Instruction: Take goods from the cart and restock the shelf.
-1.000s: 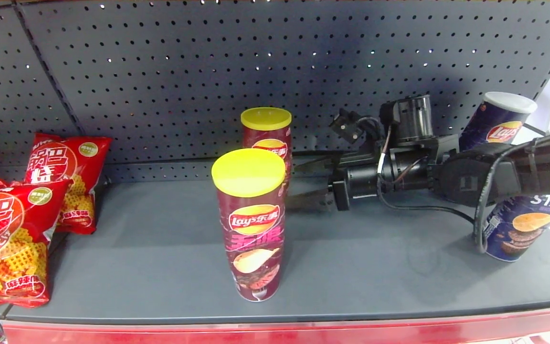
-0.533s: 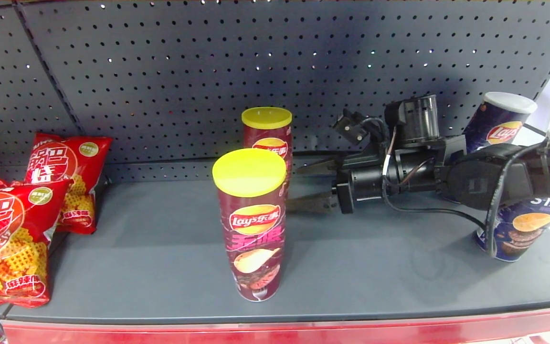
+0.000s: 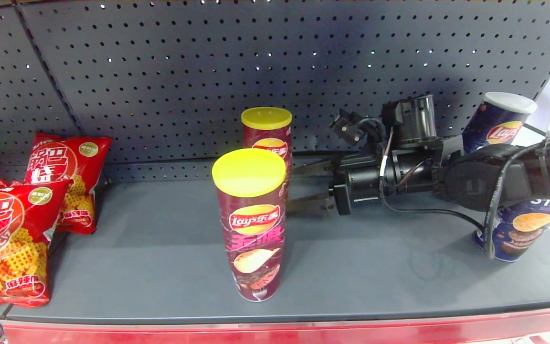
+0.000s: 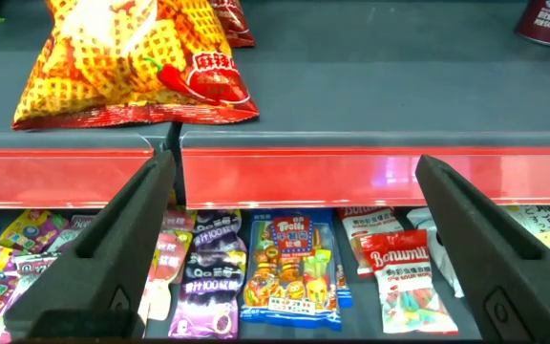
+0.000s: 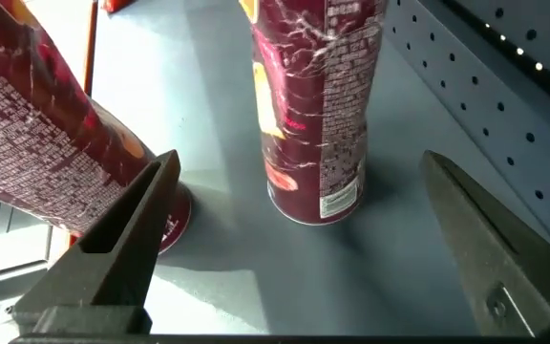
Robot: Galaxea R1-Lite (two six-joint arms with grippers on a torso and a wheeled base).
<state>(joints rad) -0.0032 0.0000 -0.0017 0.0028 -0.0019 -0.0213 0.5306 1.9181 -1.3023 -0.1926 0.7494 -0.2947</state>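
Our left pincer hangs apart, empty, before the shelf. On it we see red snack bags at left, two maroon chip cans mid-shelf, and our right pincer apart, empty, just beside the rear can.

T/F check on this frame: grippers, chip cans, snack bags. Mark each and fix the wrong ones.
1. The right gripper is open and empty. True.
2. The front maroon can lies on its side. False: it stands upright on the shelf.
3. The red snack bags sit at the shelf's left end. True.
4. The rear maroon can has a white lid. False: its lid is yellow.
5. The left gripper holds a can. False: it is open and empty.
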